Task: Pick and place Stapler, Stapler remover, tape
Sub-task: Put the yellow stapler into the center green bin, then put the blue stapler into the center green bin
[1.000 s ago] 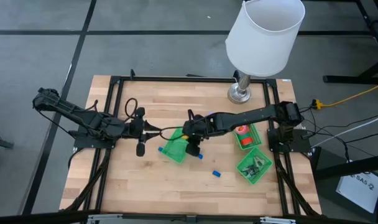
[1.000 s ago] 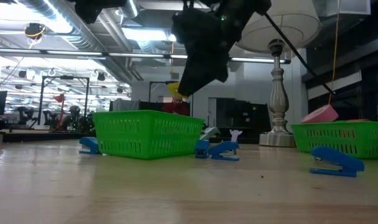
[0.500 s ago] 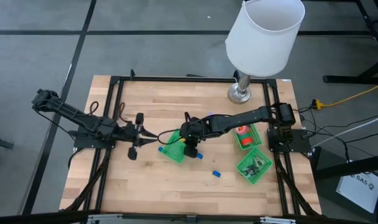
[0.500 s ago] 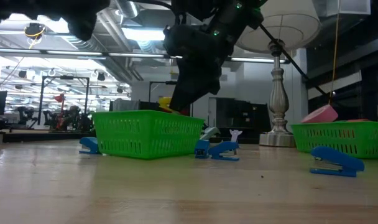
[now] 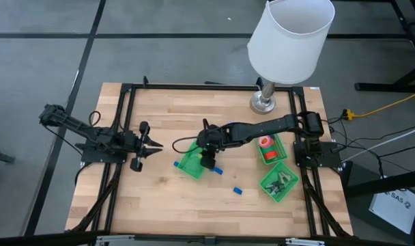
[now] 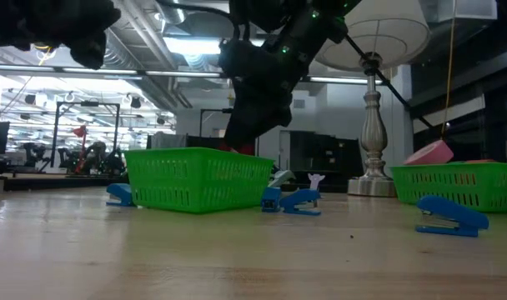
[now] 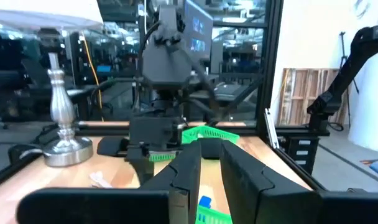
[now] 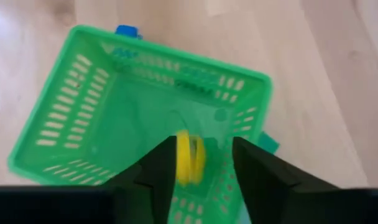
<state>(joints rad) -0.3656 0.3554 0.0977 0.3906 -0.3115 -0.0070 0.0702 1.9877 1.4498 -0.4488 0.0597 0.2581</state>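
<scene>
The right gripper [image 8: 200,163] hangs over the basket [image 8: 83,118], jaws parted, a yellow tape roll [image 8: 190,157] on edge between them; whether they grip it, I cannot tell. The roll looks light, stiff and smooth, best pinched across its flat faces. The left gripper [image 5: 150,145] waits well apart above the counter [image 5: 166,205], jaws nearly together, empty.

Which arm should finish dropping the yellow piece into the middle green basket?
Right: its tool hangs directly over the green basket with the yellow piece between its fingers. The left tool waits beside it.
</scene>
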